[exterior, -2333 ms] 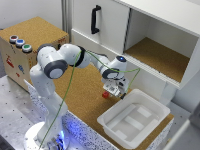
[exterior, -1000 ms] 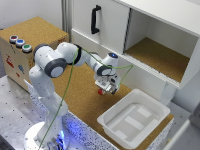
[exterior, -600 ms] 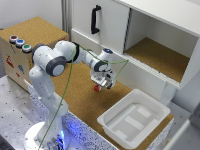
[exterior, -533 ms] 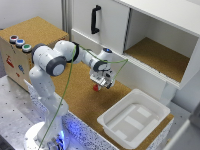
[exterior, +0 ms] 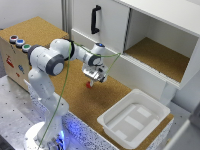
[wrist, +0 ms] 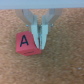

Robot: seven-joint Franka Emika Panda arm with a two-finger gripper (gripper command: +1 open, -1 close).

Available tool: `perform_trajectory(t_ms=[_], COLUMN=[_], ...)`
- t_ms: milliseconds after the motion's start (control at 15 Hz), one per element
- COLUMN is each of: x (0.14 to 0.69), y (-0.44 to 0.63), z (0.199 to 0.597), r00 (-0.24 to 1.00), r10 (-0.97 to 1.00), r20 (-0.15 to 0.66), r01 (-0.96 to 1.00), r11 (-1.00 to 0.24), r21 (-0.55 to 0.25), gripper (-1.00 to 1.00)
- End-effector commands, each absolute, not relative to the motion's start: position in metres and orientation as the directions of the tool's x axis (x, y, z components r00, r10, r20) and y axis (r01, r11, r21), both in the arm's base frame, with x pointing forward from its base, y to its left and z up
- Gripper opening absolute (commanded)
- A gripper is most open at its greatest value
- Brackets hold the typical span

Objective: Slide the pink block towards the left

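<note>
The pink block (exterior: 89,84) is a small red-pink cube on the cork board, and the wrist view shows a dark letter A on the block (wrist: 25,44). My gripper (exterior: 93,79) points down at the board just on the block's side toward the exterior view's right. In the wrist view the gripper (wrist: 40,44) is shut, its two pale fingers pressed together with nothing between them. One finger's outer side touches the cube's edge.
A white bin (exterior: 165,112) sits on the cork at the exterior view's lower right. Behind the arm stands a white cabinet with a black handle (exterior: 95,19) and an open shelf (exterior: 160,55). A box with coloured buttons (exterior: 19,42) is at the far left. A green cable (exterior: 65,85) hangs off the arm.
The gripper has travelled from beside the white bin toward the exterior view's left, and the pink block has moved along the cork with it.
</note>
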State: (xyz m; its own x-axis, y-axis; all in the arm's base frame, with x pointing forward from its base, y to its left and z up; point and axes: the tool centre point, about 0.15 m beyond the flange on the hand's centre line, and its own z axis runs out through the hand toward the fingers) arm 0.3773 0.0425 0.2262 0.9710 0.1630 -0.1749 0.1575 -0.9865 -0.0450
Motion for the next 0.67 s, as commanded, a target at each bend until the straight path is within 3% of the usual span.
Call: perform_trajectory(t_ms=[0, 600], x=[0.367, 0.365], y=[0.091, 0.125], z=[0.221, 0.238], r00=[0.974, 0.982], r10=[0.145, 0.121], r20=[-0.177, -0.149], r01=[0.142, 0.115], r11=[-0.989, -0.992], r21=[-0.032, -0.042], gripper=[-1.0, -1.0])
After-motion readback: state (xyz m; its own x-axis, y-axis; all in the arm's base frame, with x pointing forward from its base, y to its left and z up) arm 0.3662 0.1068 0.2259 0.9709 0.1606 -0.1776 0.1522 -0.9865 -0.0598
